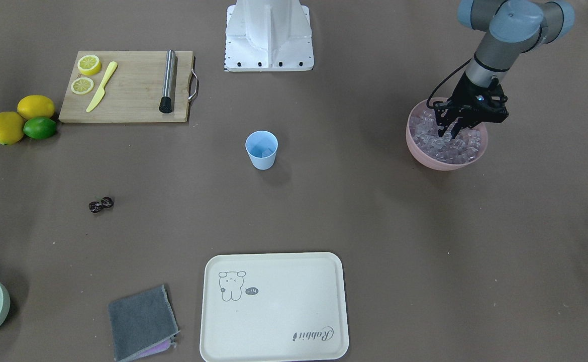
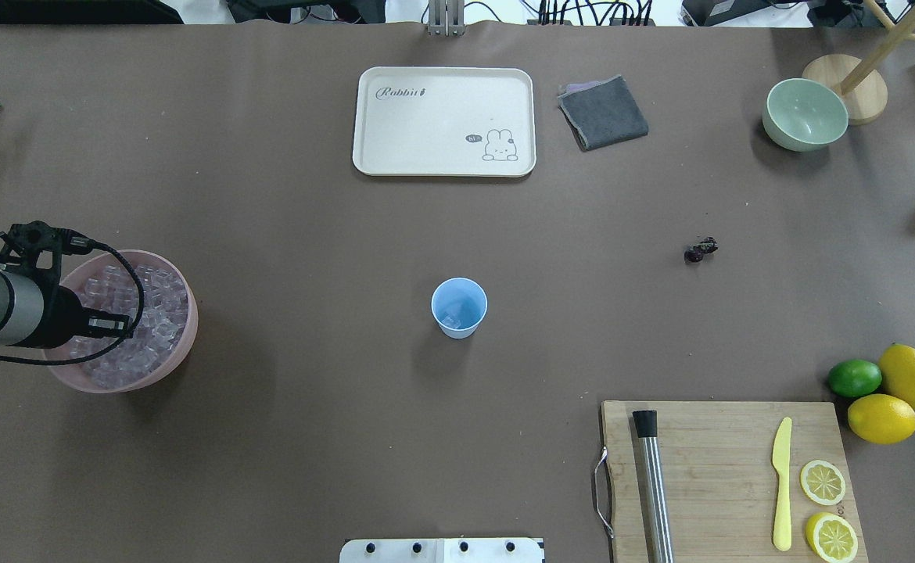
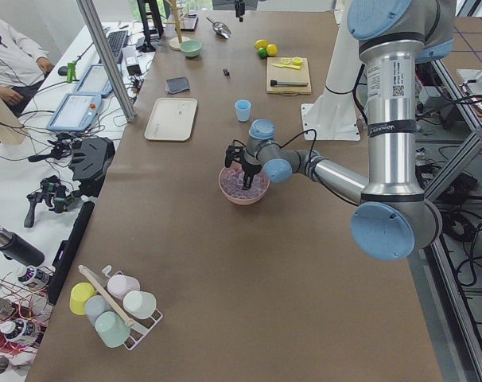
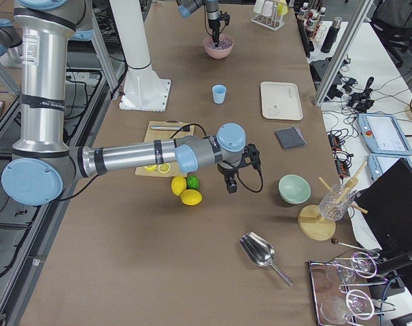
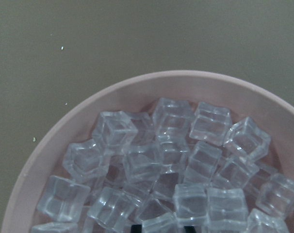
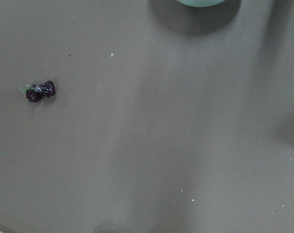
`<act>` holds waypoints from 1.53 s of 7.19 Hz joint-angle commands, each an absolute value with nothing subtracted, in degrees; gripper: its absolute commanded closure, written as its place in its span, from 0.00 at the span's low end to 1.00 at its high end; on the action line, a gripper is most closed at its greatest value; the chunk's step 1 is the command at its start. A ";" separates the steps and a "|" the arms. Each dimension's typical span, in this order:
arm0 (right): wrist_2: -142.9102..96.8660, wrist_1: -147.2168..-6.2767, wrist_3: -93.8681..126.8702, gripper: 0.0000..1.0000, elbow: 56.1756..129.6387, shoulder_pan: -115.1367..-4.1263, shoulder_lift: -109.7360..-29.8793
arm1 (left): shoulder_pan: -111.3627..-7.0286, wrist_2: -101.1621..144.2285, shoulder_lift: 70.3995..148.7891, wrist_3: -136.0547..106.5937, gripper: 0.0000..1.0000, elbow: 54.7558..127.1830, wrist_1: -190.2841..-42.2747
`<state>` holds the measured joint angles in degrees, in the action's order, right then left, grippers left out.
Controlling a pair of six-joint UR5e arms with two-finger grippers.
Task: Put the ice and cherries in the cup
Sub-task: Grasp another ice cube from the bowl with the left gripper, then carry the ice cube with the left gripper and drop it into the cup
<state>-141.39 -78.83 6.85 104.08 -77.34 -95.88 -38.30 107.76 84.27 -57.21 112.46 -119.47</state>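
Two arms: the left gripper (image 1: 450,131) is down in the pink bowl (image 1: 445,163). The right gripper (image 4: 231,187) hangs above the table near the lemons (image 4: 185,191).
Left jaws: parted, tips on either side of one cube. I cannot tell whether they bear on it.
Right jaws: seen from the right end camera only, so I cannot tell their state.
Ice (image 5: 161,160): heaped in the pink bowl at the table's left end. What looks like one cube lies in the cup.
Cup (image 2: 459,307): upright at table centre, well apart from both bowls.
Cherries (image 2: 700,250): on bare table on the right half, between the cup and the green bowl (image 2: 805,113).
Risk, cube: my guess is that smooth, glassy faces may slip from the tips on the carry to the cup.
Risk, neighbours: packed cubes could lift and spill over the rim.
Risk, cup: it looks light, so a low approach could tip it.
Risk, cherries: tiny, so the jaws could close on a stem alone.
View gain, left wrist: shows the tips flanking the cube, where the overhead view has the forearm covering them.
View gain, right wrist: shows the cherries close, but no fingers.
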 commanded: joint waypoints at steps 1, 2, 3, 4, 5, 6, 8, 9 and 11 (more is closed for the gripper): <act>-141.59 -78.84 6.86 0.01 104.15 -77.34 -96.06 | -38.93 108.02 84.20 -56.95 1.00 114.16 -119.27; -141.59 -78.84 6.86 0.01 104.15 -77.34 -96.06 | -39.37 108.28 83.59 -56.87 1.00 116.69 -119.18; -141.59 -78.84 6.86 0.01 104.15 -77.34 -95.98 | -40.25 110.72 83.93 -56.87 1.00 119.07 -118.57; -141.59 -78.84 6.94 0.01 104.15 -77.34 -95.98 | -40.86 113.00 86.37 -57.47 1.00 120.48 -116.82; -141.59 -78.84 6.94 0.01 104.24 -77.34 -95.98 | -40.78 113.03 90.57 -58.18 1.00 120.32 -115.41; -141.59 -78.84 6.94 0.01 104.24 -77.34 -95.98 | -40.43 113.03 96.71 -63.93 1.00 119.10 -114.01; -141.59 -78.84 6.94 0.01 103.98 -77.34 -95.89 | -37.82 112.42 110.86 -72.13 1.00 116.20 -106.57; -141.59 -78.84 6.94 0.01 103.97 -77.26 -95.89 | -34.66 110.32 116.23 -75.03 1.00 114.10 -104.35; -141.59 -78.84 6.94 0.01 104.15 -77.34 -95.98 | -30.34 106.01 124.33 -76.46 1.00 106.21 -104.15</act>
<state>-141.52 -78.84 6.94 103.92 -77.32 -95.91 -33.06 108.33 119.31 -75.34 110.62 -104.65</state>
